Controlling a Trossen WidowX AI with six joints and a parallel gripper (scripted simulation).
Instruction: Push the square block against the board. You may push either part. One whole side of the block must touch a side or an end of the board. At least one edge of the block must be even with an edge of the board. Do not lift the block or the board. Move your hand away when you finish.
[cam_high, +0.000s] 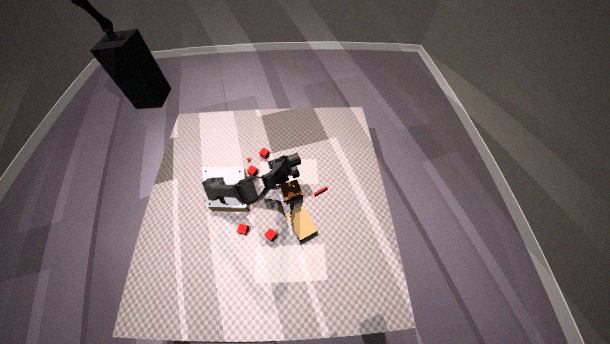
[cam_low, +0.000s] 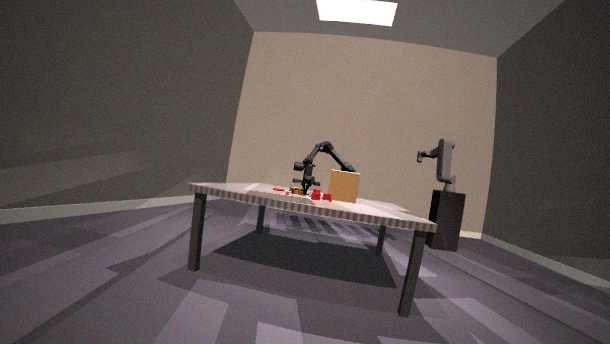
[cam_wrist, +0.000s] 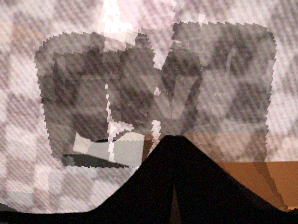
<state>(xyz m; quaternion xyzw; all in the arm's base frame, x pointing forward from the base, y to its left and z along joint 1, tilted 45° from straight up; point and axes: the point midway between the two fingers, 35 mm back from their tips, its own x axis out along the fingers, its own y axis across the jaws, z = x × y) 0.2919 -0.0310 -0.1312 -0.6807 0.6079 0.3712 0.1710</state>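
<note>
Gripper (cam_high: 294, 173) (cam_low: 306, 193) (cam_wrist: 173, 144): fingertips together, nothing between them; low over the table (cam_high: 150, 310) (cam_low: 320, 207), beside the block.
Block (cam_high: 291, 191) (cam_low: 297, 190) (cam_wrist: 265, 180): on the table, right of the white-topped base (cam_high: 240, 173) (cam_low: 345, 187) in the top view, with dark shadow patches over its brown top.
Board (cam_high: 304, 224): flat on the near side of the block, slanting toward near right; shadow at its far end, so contact with the block cannot be told.
Red cubes: two (cam_high: 264, 153) (cam_high: 252, 170) on the far side, two (cam_high: 243, 229) (cam_high: 270, 234) on the near side, left of the board.
Red bar (cam_high: 320, 191) (cam_low: 278, 189): right of the block, apart from it.
Pedestal (cam_high: 132, 70) (cam_low: 447, 220): black, off the table, far left from above.
</note>
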